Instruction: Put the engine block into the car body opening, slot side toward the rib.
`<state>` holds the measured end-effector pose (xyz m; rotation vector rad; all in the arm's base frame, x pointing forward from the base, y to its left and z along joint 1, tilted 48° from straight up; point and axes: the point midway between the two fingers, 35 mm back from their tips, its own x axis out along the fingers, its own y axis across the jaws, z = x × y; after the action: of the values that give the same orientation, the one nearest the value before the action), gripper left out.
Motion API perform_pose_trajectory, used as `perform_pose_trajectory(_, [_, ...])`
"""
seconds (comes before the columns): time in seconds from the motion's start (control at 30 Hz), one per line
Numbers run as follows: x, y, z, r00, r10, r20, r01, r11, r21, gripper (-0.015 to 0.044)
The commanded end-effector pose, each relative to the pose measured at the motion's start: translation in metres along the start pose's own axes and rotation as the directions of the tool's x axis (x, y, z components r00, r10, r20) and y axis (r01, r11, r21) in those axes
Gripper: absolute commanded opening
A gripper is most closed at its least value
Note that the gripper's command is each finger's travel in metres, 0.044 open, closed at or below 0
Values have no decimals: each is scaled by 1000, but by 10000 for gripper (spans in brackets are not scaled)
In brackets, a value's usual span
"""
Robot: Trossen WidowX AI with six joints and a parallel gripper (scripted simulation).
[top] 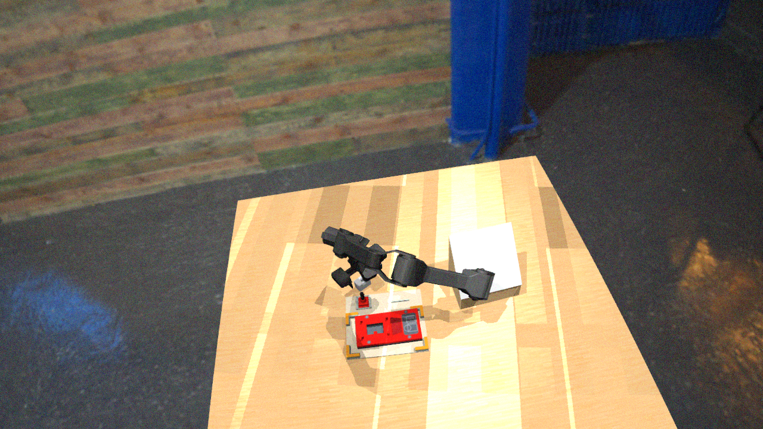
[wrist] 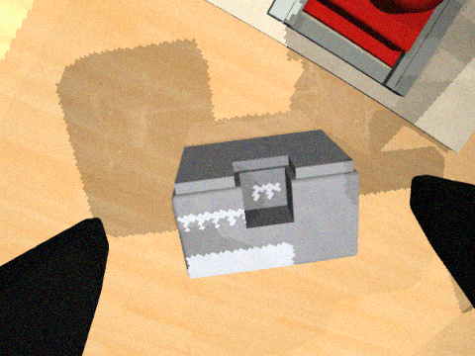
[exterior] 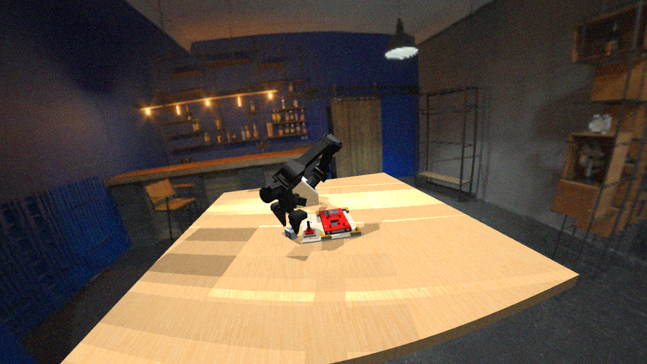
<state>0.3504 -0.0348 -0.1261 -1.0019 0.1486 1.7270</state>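
Observation:
The grey engine block (top: 361,283) (exterior: 289,233) (wrist: 324,213) stands on the table just outside the white base plate. In the wrist view its notched slot shows in the face toward the camera. My gripper (top: 360,280) (exterior: 290,229) (wrist: 259,213) is open, its black fingers apart on both sides of the block, with table showing between each finger and the block. The red car body (top: 392,335) (exterior: 329,218) lies on the base plate. Its rectangular opening (top: 375,328) shows a grey floor without the block; the rib is too small to make out clearly.
A red piece with a black upright lever (top: 363,302) (exterior: 309,231) stands on the white base plate (top: 381,353) (wrist: 447,126), close beside the block. Yellow corner brackets (top: 351,352) surround the car body. A white box (top: 483,248) (exterior: 309,193) stands under the arm, toward its base.

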Motion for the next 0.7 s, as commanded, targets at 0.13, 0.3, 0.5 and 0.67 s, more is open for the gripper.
perform_pose_trajectory(0.13, [-25, 0, -2, 1000, 2, -8, -2, 1000, -6, 440])
perform_pose_trajectory(0.3, [-21, -1, -2, 1000, -7, -9, 7, 1000, -2, 440])
perform_pose_trajectory(0.5, [-21, -1, -2, 1000, -7, -9, 7, 1000, -2, 440])
perform_pose_trajectory(0.67, [-43, -1, -3, 1000, -2, -10, 2, 1000, -2, 440])
